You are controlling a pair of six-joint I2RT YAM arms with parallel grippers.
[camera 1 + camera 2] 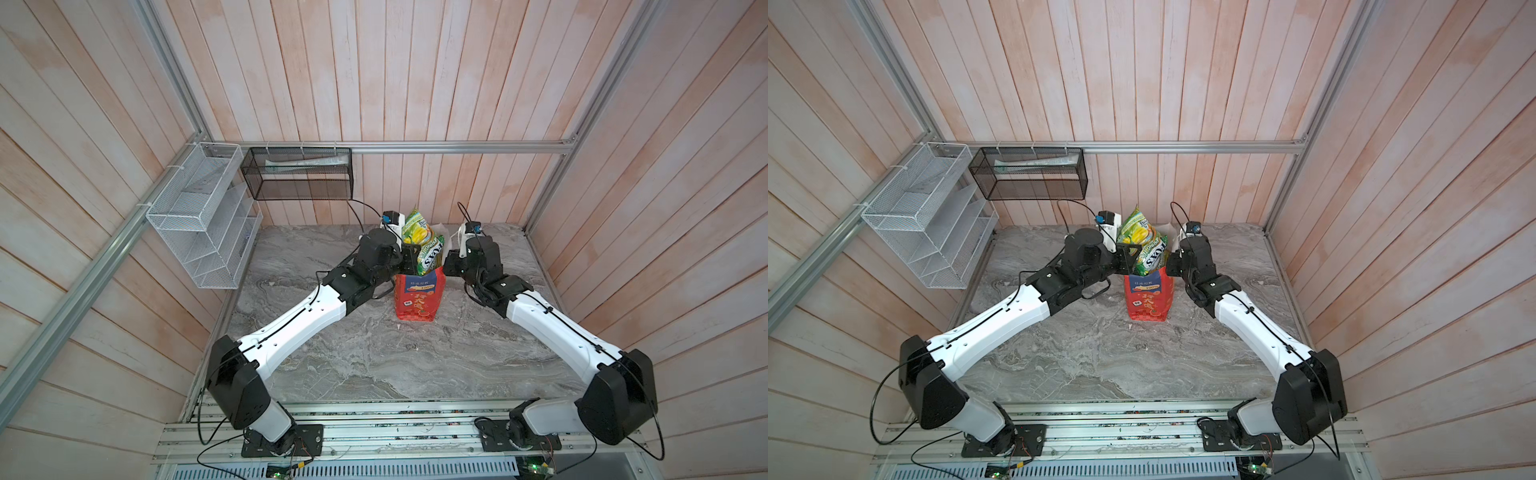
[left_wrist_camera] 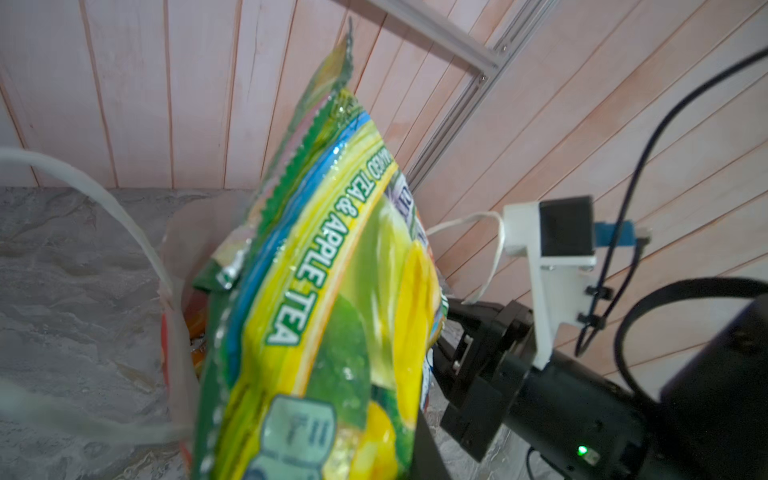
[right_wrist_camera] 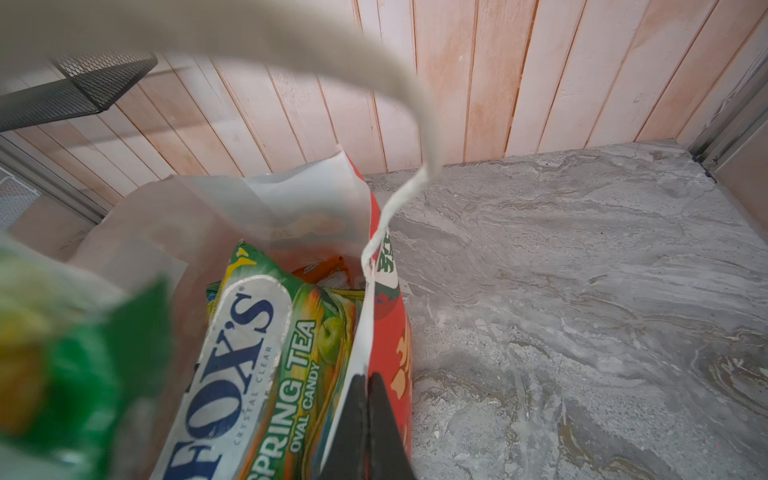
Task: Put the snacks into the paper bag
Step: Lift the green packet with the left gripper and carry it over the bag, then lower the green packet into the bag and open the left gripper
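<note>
Nearest me, both arms reach in over the grey marbled counter [image 1: 374,357] and meet at the tall red paper bag [image 1: 417,299]. It stands upright at mid-counter, with gold characters and a blue panel on its front face. My right pincer [image 3: 366,386] is clenched on the bag's rim: the right wrist view shows the white-lined wall nipped between the two black fingers. My left pincer [image 1: 410,255] grasps a glossy green-and-yellow candy packet [image 1: 415,226] and holds it tilted above the bag's mouth, clear of the counter. Down inside the bag lies a second green packet [image 1: 430,257] with a white FOX'S label; the held packet's own FOX'S label is upside down in both top views.

The right wrist view looks down into the bag, which the top views cannot do. There the second packet reads SPRING TEA OVAL CANDY, and an orange packet [image 3: 328,266] lies deeper behind it. A white cord handle [image 3: 399,199] arcs across that view. The left wrist view alone gives the held packet's smaller lettering, APPLE TEA.

Farthest off, in both top views, a white wire rack [image 1: 203,216] and a black mesh basket [image 1: 297,174] hang on the plank walls, well apart from the bag.
</note>
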